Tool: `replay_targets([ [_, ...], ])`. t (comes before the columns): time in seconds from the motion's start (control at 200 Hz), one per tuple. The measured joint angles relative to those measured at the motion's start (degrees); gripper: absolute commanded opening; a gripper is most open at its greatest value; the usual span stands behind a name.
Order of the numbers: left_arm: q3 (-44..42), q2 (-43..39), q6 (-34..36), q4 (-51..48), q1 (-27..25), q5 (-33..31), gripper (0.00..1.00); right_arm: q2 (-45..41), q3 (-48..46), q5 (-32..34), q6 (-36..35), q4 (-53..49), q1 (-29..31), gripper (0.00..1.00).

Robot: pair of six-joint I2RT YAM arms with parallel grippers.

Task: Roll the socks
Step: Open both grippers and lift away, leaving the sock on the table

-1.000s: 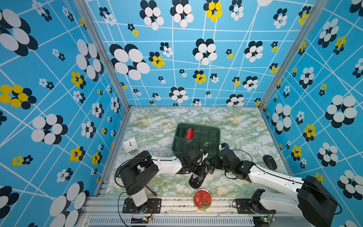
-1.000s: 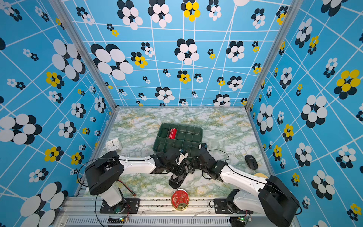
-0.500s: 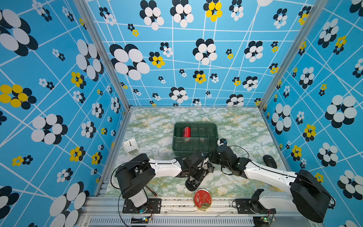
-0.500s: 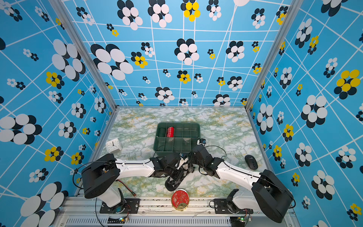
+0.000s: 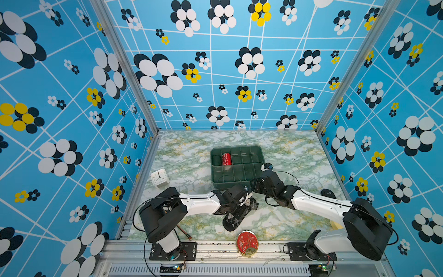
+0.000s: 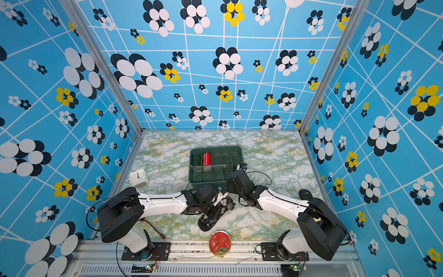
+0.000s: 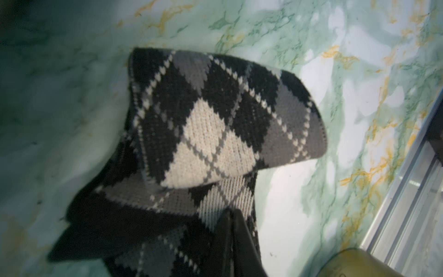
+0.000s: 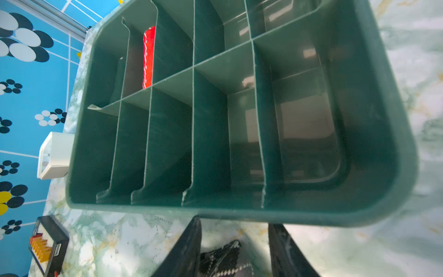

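The socks (image 5: 236, 215) (image 6: 211, 219) are black with grey and white argyle diamonds and lie on the marble table in front of the green bin. In the left wrist view the socks (image 7: 215, 120) are folded over themselves into a loose curl. My left gripper (image 5: 236, 203) (image 6: 215, 203) (image 7: 231, 213) is shut on the socks' fabric at the fold. My right gripper (image 5: 254, 185) (image 6: 230, 184) (image 8: 233, 224) stands open just before the bin's near wall. A corner of the socks (image 8: 225, 261) shows between its spread fingers, not pinched.
The divided green bin (image 5: 212, 167) (image 8: 383, 120) holds a red roll (image 5: 226, 159) (image 8: 149, 57) and a dark green roll (image 5: 217, 160). A white clock (image 5: 159, 177) stands at the left, a red round tin (image 5: 247, 242) on the front edge, and a black object (image 5: 328, 193) at the right.
My right gripper has drawn back from the socks toward the bin. The left gripper has kept its hold and shifted the socks slightly toward the front left.
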Motion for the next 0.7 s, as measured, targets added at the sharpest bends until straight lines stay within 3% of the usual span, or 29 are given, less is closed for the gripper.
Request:
replay_targets([
  [0.445,0.9,0.0,6.1,-2.1,1.5,0.0,0.10,9.6,5.4,-6.0,0.0,7.7,-4.4,0.50],
  [0.7,1.2,-0.4,8.0,-3.7,1.8,-0.5,0.10,10.1,5.6,-9.6,-0.1,9.0,-7.2,0.50],
])
